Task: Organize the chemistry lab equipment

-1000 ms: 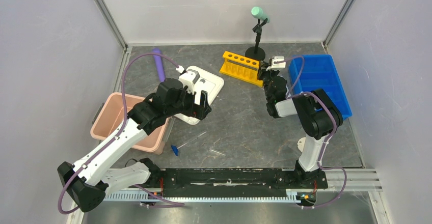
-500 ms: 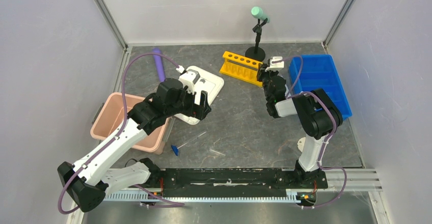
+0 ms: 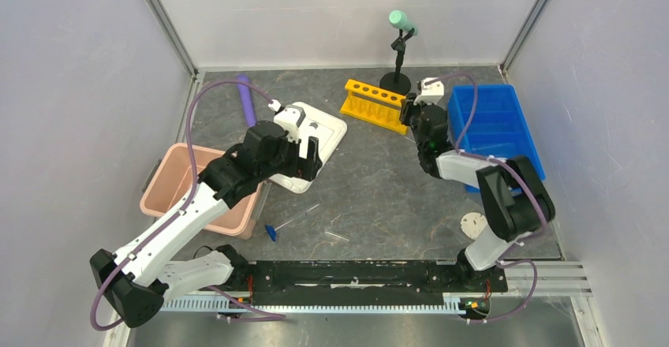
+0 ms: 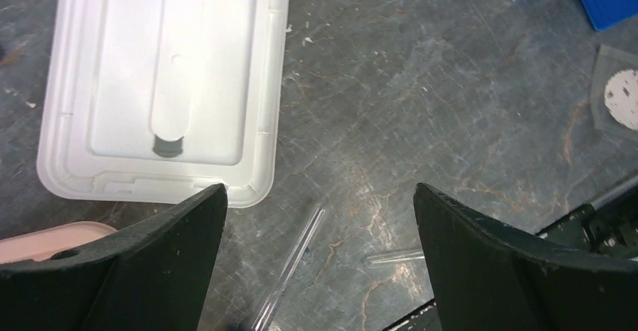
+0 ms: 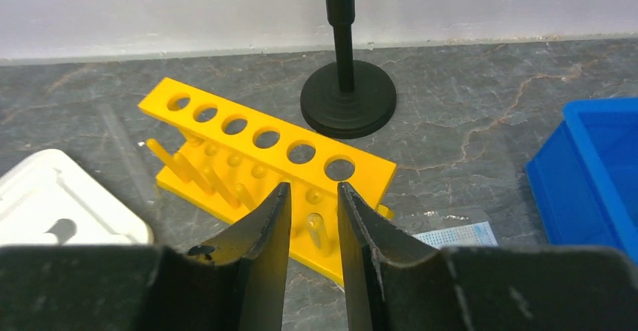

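Right gripper (image 5: 312, 192) angled toward yellow rack (image 5: 284, 145)

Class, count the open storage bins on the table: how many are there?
2. The pink bin sits at the left edge of the table; the blue bin sits at the far right. No others appear hidden.

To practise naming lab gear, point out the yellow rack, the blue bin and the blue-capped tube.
yellow rack (image 5: 250, 132), right wrist view, holed top plate.
blue bin (image 3: 493, 122), top view, bare floor.
blue-capped tube (image 3: 294, 218), top view, clear shaft.
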Available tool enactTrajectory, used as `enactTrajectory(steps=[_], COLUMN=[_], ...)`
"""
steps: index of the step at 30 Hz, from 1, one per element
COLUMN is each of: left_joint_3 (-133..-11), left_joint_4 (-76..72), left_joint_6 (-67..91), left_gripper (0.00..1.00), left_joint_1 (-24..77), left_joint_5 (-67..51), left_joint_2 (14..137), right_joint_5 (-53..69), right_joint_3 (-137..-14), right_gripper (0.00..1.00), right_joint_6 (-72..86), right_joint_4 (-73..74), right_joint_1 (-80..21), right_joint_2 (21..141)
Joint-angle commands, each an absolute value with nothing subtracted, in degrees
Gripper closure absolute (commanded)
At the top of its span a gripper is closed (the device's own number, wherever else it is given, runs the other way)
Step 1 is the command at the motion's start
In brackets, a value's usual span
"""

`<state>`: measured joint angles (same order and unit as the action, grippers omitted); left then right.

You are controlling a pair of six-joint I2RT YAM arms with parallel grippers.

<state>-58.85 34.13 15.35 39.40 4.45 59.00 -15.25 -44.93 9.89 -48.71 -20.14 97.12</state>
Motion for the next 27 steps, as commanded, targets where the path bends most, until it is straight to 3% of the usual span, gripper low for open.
enactTrajectory(steps=[1,6,13,21,27], left_joint_3=[-60.03,-67.07,-76.18,-86.3,-95.89], left_joint_4=[30.96,30.61,24.52,15.73,11.45], left_joint_6=[20.11,29.01,34.49,42.58,49.27], left_gripper=[0.0,0.0,0.02,0.22,0.3], left_joint_1=[39.31,39.31,37.66,27.65,21.24], left_joint_5=[12.48,14.17,19.75,13.68,9.25], left_joint_2=[60.34,65.97,81.1,100.81,115.82], right_joint_5=[-13.13,-10.22,-3.61,-5.26,-5.94], right_joint_3=[-47.2,-43.86,-29.7,-21.39,-20.67], right_gripper=[0.65,0.65,0.66,0.66,0.65], right_joint_6=[13.84,15.13,18.62,19.14,18.72], right_joint_4=[-29.45,-13.34,-13.58,-13.78,-13.52], right_joint_1=[-19.95,-19.99,-22.32,-24.67,-24.82], right_joint_2=[88.21,79.42,65.32,55.75,51.1])
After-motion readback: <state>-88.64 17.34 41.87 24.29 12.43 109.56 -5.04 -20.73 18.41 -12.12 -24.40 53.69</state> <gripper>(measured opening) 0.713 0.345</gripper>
